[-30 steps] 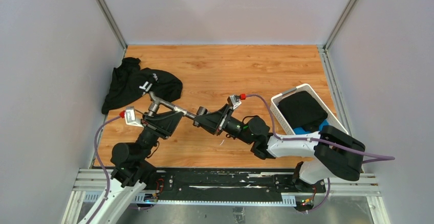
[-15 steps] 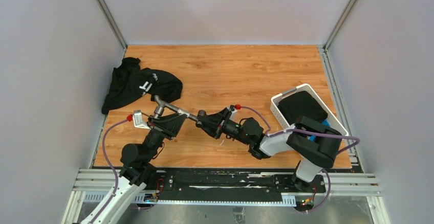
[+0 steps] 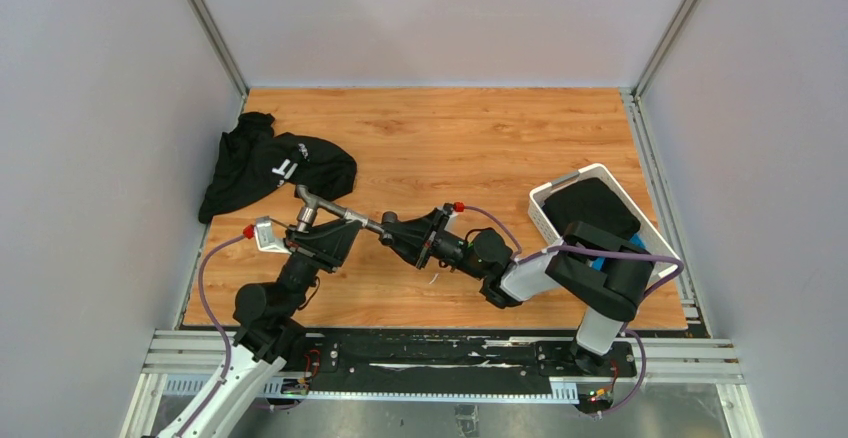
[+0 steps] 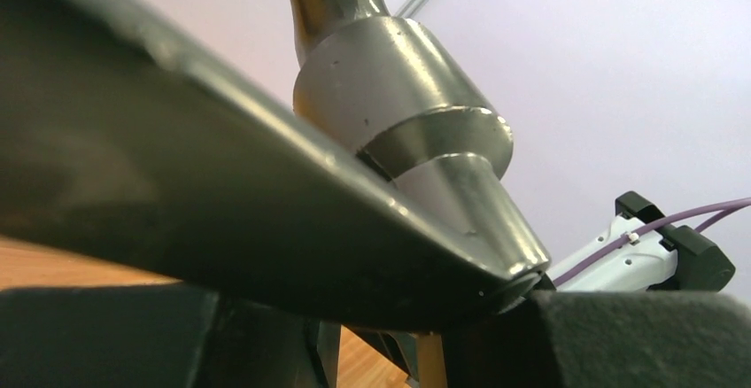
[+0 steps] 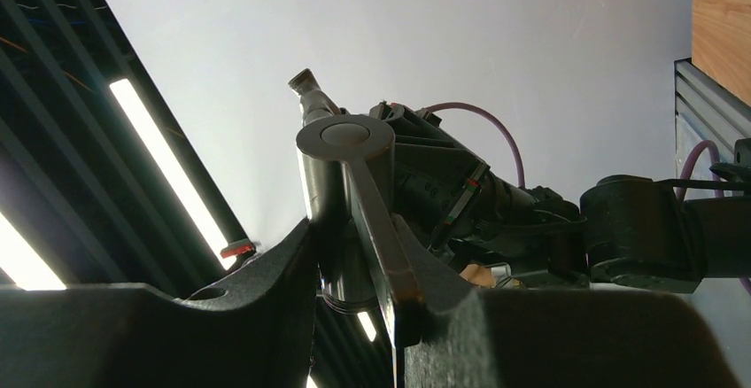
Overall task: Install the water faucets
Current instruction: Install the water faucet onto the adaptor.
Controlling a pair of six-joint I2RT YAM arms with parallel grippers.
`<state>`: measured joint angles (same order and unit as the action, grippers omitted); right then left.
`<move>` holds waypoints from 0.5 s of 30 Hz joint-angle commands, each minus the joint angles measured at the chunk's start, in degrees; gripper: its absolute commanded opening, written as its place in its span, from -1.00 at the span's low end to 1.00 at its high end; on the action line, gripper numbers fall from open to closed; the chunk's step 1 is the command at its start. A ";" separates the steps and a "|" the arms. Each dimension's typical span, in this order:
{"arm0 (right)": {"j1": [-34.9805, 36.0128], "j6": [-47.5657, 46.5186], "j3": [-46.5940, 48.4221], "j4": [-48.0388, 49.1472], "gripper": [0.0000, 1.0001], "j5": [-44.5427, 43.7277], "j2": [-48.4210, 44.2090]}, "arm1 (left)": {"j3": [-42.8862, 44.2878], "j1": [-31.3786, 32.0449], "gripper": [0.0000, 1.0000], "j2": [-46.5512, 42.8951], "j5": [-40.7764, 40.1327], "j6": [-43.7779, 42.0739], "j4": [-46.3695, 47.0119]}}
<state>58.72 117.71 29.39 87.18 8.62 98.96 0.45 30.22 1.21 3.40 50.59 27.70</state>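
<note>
Both arms hold dark-grey metal water faucets pieces above the wooden table [image 3: 450, 138]. My left gripper [image 3: 330, 230] is shut on a T-shaped pipe piece [image 3: 322, 205]; in the left wrist view its shiny cone-shaped stub [image 4: 416, 131] fills the frame above my left gripper [image 4: 372, 317]. My right gripper [image 3: 397, 232] is shut on a short valve body with a thin lever handle [image 5: 376, 220], pinched between the fingers [image 5: 239, 308] of the right gripper [image 5: 372, 304]. The two pieces meet end to end between the grippers; whether they are joined I cannot tell.
A black cloth garment [image 3: 270, 163] lies at the table's left edge, just behind the left gripper. A white plastic basket [image 3: 596, 171] with dark cloth and something blue inside stands at the right edge. Grey walls close three sides.
The right arm's elbow has swung left and inward, and its wrist has turned a little. Both grippers have drifted slightly left with the faucet pieces still held.
</note>
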 commanded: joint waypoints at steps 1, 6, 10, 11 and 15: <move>-4.05 19.54 -0.18 4.32 -1.00 -5.14 0.58 | -6.31 0.39 -1.00 -1.60 -0.43 1.97 8.07; -4.45 19.14 0.06 4.32 -0.79 -5.07 0.05 | -5.47 0.46 -1.00 1.92 -2.06 2.71 7.28; -4.81 18.34 0.09 4.30 -0.70 -5.02 0.04 | -4.07 0.46 -1.00 5.32 -3.21 4.21 6.34; -4.98 18.12 0.06 4.29 -0.65 -4.95 0.01 | -3.71 0.46 -1.00 6.16 -3.22 4.56 6.10; -5.45 17.82 -0.08 4.31 -0.63 -4.95 0.48 | -1.89 0.42 -1.00 9.75 -4.70 6.00 3.73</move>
<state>56.64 118.08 29.34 85.21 9.50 99.20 0.49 30.48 8.95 0.36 55.11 30.00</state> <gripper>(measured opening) 0.298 0.312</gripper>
